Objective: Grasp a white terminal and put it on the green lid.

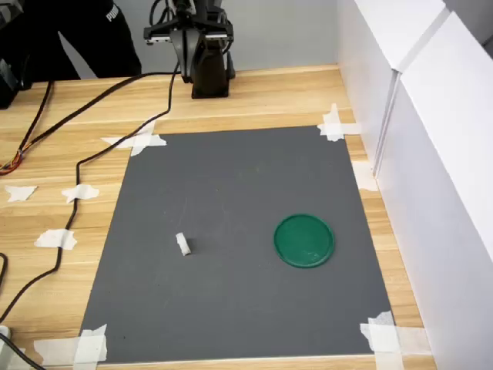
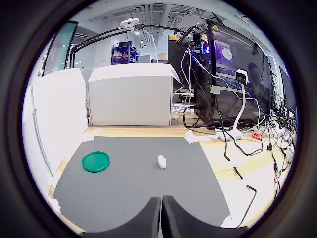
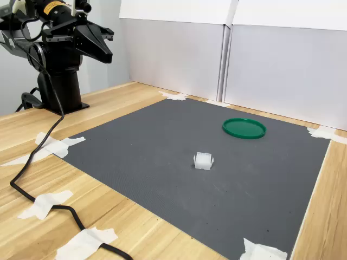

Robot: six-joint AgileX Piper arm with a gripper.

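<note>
Here, wooden worktop (image 1: 262, 96) under taped grey mat (image 1: 231, 308); tool (image 3: 103, 46) raised near arm base, fingers closed together, holding nothing; green lid (image 1: 304, 240) on mat; white terminal (image 1: 183, 244) well apart, toward first exterior view's left.

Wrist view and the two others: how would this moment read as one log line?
pincer: shut, empty, raised near base | terminal: on mat, untouched | lid: on mat, bare, apart from terminal | stage: before reach

Grey mat (image 1: 231, 293) (taped corners), cable (image 1: 77, 166).
</note>
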